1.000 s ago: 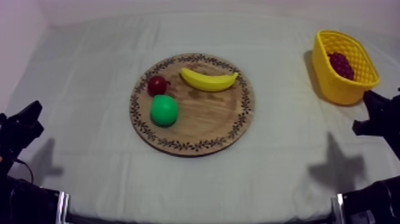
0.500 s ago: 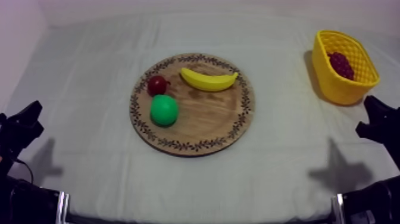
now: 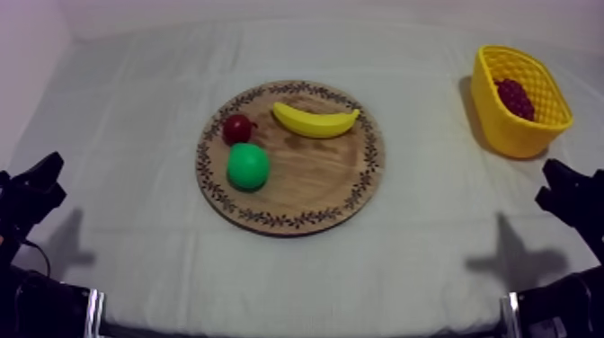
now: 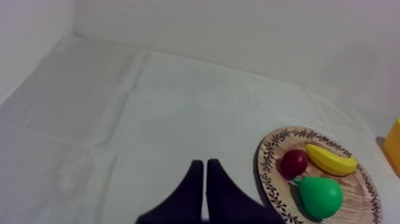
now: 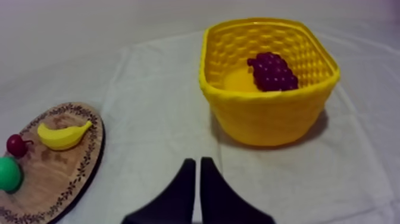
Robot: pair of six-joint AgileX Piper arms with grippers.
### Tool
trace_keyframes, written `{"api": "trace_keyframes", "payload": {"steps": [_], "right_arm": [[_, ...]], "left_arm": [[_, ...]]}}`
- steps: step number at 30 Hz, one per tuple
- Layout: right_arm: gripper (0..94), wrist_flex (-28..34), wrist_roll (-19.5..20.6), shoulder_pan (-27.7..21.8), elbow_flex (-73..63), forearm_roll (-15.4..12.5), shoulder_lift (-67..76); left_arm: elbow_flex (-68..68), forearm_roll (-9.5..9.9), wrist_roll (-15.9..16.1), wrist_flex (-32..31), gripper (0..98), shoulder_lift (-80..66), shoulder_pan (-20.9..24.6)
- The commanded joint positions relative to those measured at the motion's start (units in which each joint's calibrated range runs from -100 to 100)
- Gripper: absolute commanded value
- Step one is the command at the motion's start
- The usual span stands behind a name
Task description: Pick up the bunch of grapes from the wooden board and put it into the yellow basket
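One bunch of grapes (image 5: pixel 272 70): in yellow basket (image 5: pixel 268 119), well apart from board (image 3: pixel 315 180). On board: banana (image 3: pixel 315 120), pear (image 3: pixel 247 166), small red fruit (image 3: pixel 237 128). Both left gripper (image 4: pixel 205 164) and right gripper (image 5: pixel 197 161): fingers pressed together, empty.

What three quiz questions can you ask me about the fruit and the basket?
1. True or false: the grapes lie in the basket.
2. How many fruits lie on the board?
3. The left gripper and the right gripper are: A open, B shut on nothing.
Key: 1 true. 2 three: banana, pear, small red fruit. 3 B.
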State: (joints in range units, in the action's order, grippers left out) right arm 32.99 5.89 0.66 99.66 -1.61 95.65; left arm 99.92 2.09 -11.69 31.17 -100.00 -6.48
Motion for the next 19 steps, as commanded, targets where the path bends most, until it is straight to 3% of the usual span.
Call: {"api": "trace_keyframes", "payload": {"steps": [1,10,13,19], "right_arm": [[0.4,0.54,-0.57,0.23,0.01,0.16,0.02],[0.3,1.41,-16.87,0.48,0.01,0.21,0.03],[0.2,1.44,-18.75,0.49,0.01,0.22,0.03],[0.2,1.45,-18.42,0.49,0.01,0.22,0.03]], "left_arm": [[-0.03,0.03,0.0,-0.05,0.1,0.0,0.0],[-0.03,0.03,0.0,-0.05,0.1,0.0,0.0],[-0.03,0.03,0.0,-0.05,0.1,0.0,0.0],[-0.03,0.03,0.0,-0.05,0.1,0.0,0.0]]}}
